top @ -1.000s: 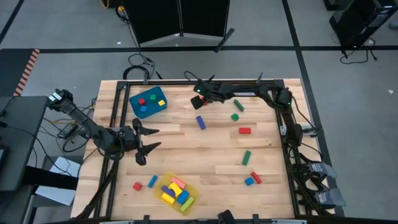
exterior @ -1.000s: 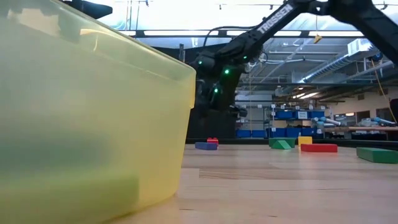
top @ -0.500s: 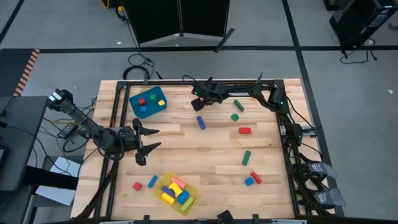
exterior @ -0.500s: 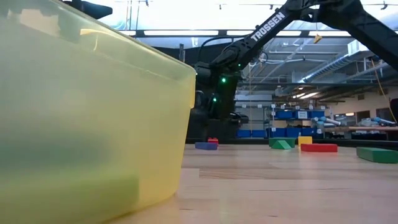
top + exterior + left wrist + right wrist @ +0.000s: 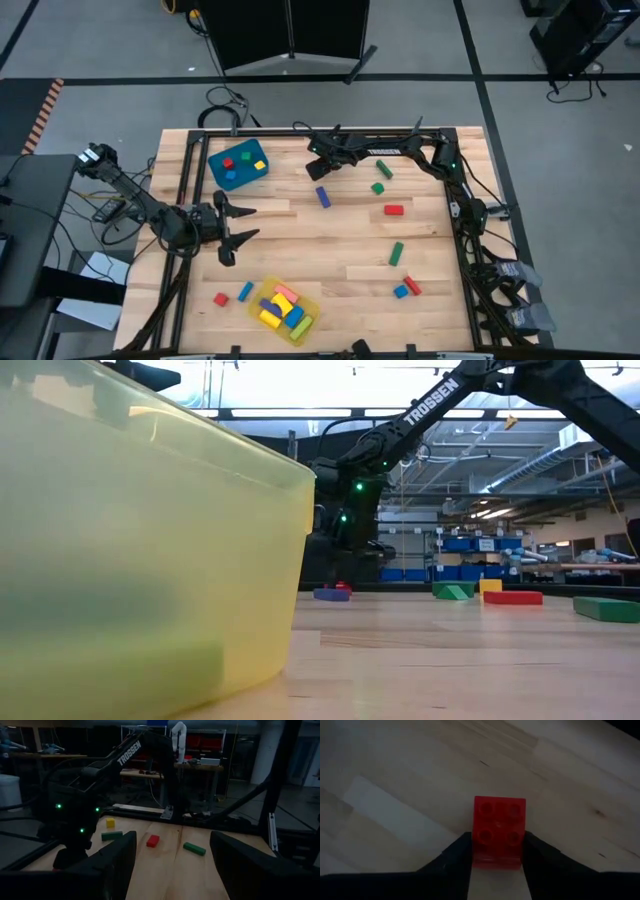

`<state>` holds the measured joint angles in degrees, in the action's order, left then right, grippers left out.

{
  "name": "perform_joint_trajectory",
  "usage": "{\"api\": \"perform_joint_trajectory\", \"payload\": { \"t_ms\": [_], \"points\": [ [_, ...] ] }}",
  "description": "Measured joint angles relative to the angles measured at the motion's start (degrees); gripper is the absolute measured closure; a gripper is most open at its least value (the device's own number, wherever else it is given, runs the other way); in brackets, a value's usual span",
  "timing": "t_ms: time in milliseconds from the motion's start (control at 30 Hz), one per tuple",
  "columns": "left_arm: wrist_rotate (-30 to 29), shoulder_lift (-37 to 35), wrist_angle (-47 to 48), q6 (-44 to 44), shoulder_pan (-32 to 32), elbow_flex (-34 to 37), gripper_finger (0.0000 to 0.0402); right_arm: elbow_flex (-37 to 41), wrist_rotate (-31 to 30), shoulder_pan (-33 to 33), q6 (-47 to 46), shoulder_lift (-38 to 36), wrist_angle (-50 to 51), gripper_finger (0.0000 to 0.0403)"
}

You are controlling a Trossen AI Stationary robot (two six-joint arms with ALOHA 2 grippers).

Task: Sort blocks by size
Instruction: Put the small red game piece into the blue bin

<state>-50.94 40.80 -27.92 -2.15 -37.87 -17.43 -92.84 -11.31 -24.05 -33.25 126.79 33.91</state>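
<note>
My right gripper (image 5: 318,171) is down at the table's far middle, shut on a small red studded block (image 5: 499,827) that sits flat on the wood. In the low view this red block (image 5: 342,587) shows behind a blue bar (image 5: 331,595). My left gripper (image 5: 240,225) hangs open and level over the table's left part, holding nothing; its fingers (image 5: 117,865) frame the left wrist view. Loose blocks lie around: a blue bar (image 5: 322,196), a green cube (image 5: 378,187), a red bar (image 5: 393,210) and a green bar (image 5: 396,253). My right gripper pinches the red block between its two fingers, one on each of two opposite side faces (image 5: 476,837). The fingers slant down from above, coming from the table's right. The block lies flat on the table, studs up.
A blue bin (image 5: 238,165) with small blocks stands at the far left. A yellow tray (image 5: 285,310) with longer blocks is at the near edge and fills the low view's left (image 5: 150,560). Red and blue blocks lie near it (image 5: 220,299) and at the near right (image 5: 405,289).
My right gripper has tipped more steeply downward and sunk a little onto the small red block, which has stayed in place on the table.
</note>
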Motion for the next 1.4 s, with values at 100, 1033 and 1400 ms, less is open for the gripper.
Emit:
{"api": "perform_joint_trajectory", "payload": {
  "t_ms": [100,1033,1400],
  "points": [
    [0.0,0.0,0.0,0.0,0.0,0.0,0.014,0.0,0.4,0.1,1.8,-0.1,-0.6,0.0254],
    [-0.1,-0.4,-4.6,0.4,0.0,0.0,0.014,0.0,6.1,6.8,4.5,-4.1,-43.9,0.0253],
    [-0.2,-0.4,-6.4,1.7,0.0,0.0,0.014,0.0,7.1,6.6,3.1,-4.1,-57.5,0.0252]
  ]
}}
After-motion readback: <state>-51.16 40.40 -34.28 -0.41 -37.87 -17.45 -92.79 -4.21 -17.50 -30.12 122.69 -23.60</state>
